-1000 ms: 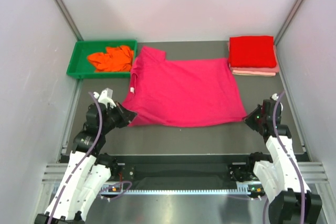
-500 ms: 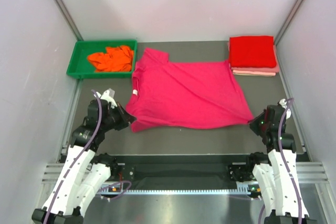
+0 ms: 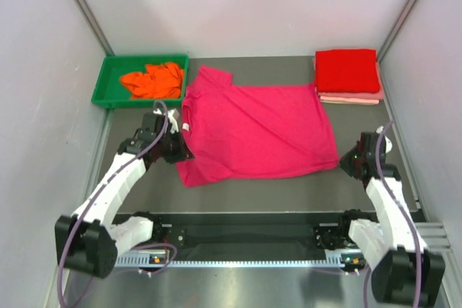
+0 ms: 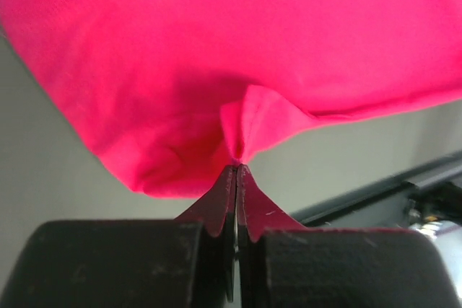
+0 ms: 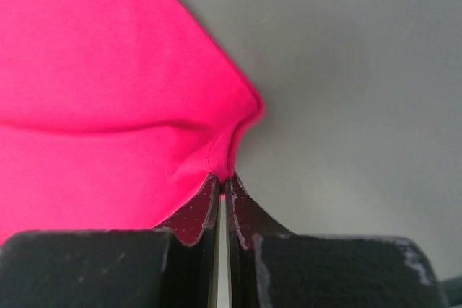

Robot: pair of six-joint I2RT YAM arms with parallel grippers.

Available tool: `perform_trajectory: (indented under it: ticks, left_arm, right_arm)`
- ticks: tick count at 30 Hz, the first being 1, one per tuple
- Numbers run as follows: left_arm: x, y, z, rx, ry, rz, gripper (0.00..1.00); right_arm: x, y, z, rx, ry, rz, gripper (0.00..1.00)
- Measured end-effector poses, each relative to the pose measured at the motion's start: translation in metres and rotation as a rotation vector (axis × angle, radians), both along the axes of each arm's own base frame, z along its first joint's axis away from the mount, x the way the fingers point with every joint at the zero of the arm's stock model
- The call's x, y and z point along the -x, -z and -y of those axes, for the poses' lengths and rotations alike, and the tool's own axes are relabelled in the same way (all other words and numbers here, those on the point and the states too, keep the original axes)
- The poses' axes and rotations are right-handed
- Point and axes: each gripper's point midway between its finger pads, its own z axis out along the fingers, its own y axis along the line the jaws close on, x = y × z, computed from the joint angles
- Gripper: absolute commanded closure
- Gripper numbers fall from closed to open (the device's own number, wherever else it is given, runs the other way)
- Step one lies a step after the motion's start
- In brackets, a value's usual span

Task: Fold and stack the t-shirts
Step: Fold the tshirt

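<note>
Top view: While its near edge is held up off the dark grey table (image 3: 245,192), the magenta-pink soft cloth t-shirt (image 3: 256,131) sits central.
Left wrist: my left claw (image 4: 237,167) clamps its puckered edge!
Right wrist: my right claw (image 5: 222,177) pinches its corner tight.

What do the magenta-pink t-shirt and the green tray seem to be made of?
The magenta-pink short-sleeved t-shirt looks like soft matte cloth, perhaps cotton: it puckers where the left tool pinches it. The green rectangular tray looks like rigid plastic: smooth, straight walls and an even colour.
</note>
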Motion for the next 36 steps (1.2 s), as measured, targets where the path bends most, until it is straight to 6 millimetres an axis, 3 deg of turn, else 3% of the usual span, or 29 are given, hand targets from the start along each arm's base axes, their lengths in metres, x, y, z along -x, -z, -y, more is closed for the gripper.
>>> perform_trajectory:
  ticks: [5,8,18,36]
  left_arm:
    - [-0.037,-0.010,-0.007,-0.098,0.013,0.055,1.00]
    - [-0.060,-0.021,-0.010,-0.139,0.016,0.101,1.00]
    - [-0.109,-0.013,-0.017,-0.257,0.033,0.101,1.00]
    - [-0.160,-0.023,-0.031,-0.328,-0.069,0.169,1.00]
  right_arm:
    - [-0.016,0.034,0.003,0.005,-0.021,-0.119,1.00]
    - [-0.026,0.041,0.000,-0.005,-0.055,-0.138,1.00]
    - [-0.070,0.023,-0.009,-0.017,-0.182,-0.050,1.00]
    - [-0.095,0.012,0.000,0.041,-0.205,-0.024,1.00]
